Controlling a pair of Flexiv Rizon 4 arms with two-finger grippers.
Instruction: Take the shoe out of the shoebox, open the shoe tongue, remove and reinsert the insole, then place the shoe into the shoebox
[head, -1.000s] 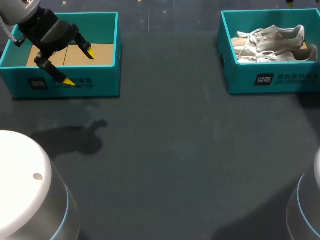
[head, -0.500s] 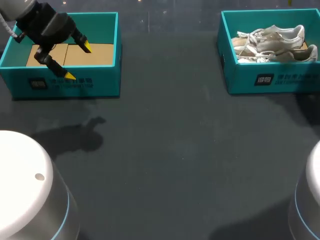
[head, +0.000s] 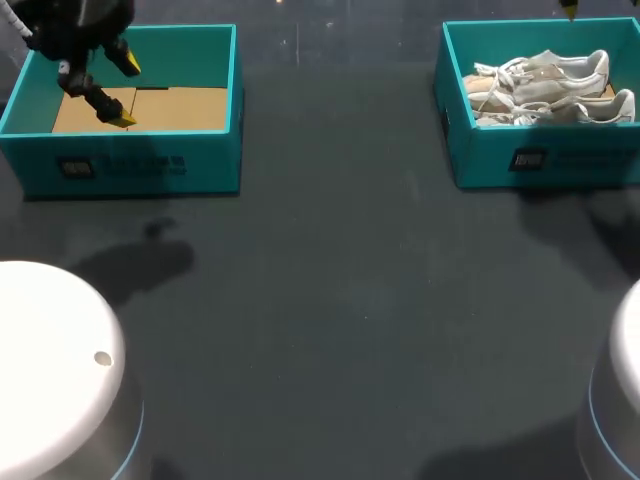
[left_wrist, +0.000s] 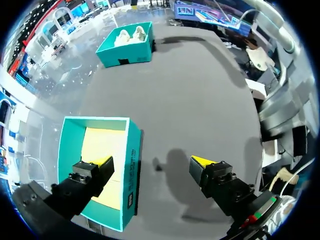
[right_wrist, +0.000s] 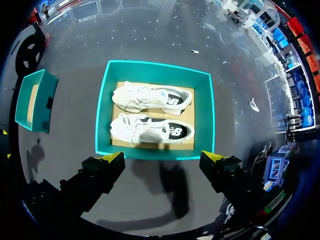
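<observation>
Two pale grey-white shoes lie side by side in the teal shoebox at the far right. In the right wrist view those shoes fill the shoebox, and my right gripper hangs open above its near wall, holding nothing. My left gripper is open over a second, empty teal box at the far left. In the left wrist view, one finger of the left gripper is over the empty box and the other over the table.
The empty box has a bare cardboard floor. Dark tabletop stretches between the two boxes. My arms' white bases rise at the near corners. The shoebox lies far to the right of the left gripper.
My left gripper has moved forward and to the left, from the empty box's front wall to over its inside. Both grippers stay open. The shoes have not moved.
</observation>
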